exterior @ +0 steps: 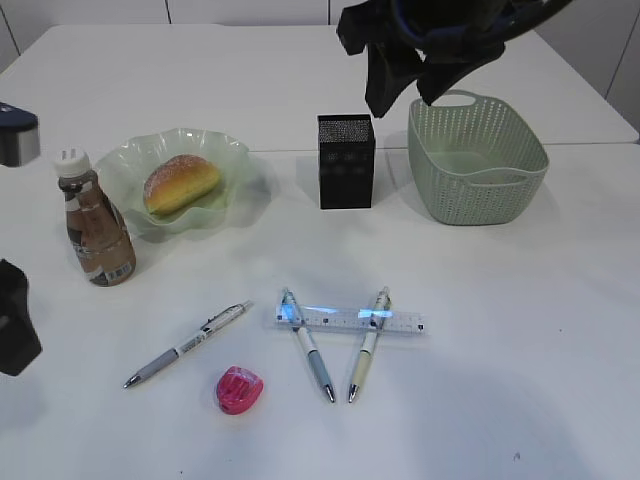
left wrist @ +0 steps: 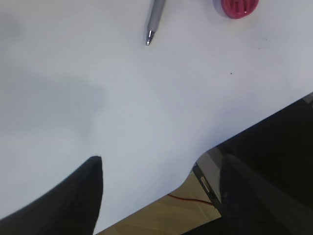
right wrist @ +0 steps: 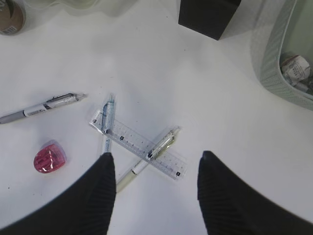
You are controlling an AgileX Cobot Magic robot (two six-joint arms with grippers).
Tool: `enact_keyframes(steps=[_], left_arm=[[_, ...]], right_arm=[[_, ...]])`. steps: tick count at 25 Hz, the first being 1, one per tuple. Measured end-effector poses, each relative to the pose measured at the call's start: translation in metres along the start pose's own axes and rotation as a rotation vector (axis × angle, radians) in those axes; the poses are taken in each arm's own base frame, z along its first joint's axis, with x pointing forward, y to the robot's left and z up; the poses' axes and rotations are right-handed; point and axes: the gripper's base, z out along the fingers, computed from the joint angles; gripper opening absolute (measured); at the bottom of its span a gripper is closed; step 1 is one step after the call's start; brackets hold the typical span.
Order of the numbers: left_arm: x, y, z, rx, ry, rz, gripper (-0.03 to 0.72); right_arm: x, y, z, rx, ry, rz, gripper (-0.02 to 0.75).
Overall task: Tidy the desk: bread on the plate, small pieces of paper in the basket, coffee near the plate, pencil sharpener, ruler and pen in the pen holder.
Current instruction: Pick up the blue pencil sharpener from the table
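The bread [exterior: 180,185] lies on the green plate [exterior: 232,152], and the coffee [exterior: 97,225] stands just left of it. Two crumpled pieces of paper [right wrist: 296,68] sit in the basket [right wrist: 271,54]. A clear ruler [right wrist: 139,144] lies across two pens [right wrist: 108,110] [right wrist: 161,143]; a third pen [right wrist: 41,106] and the pink pencil sharpener [right wrist: 49,159] lie to their left. The black pen holder [exterior: 346,162] stands beside the basket [exterior: 470,195]. My right gripper [right wrist: 155,159] hangs open high above the ruler. My left gripper [left wrist: 159,169] is open and empty over the desk's near-left edge.
The desk's front edge [left wrist: 161,196] runs under the left gripper, with light brown floor beyond. The grey and dark thing at the far left is my left gripper. The right arm [exterior: 430,40] hangs over the gap between pen holder and basket.
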Motion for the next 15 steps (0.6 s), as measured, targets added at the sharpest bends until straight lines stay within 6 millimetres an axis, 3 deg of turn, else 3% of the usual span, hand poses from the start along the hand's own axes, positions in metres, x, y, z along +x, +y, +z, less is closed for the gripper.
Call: enact_keyframes(steps=[7, 15], left_arm=[[-0.021, -0.018, 0.031, 0.014, 0.031, 0.062, 0.526], [-0.049, -0.033, 0.044, 0.021, 0.031, 0.099, 0.526]], right_arm=[[-0.001, -0.017, 0.0, 0.019, -0.001, 0.044, 0.426], [0.004, -0.094, -0.005, 0.109, -0.008, 0.234, 0.424]])
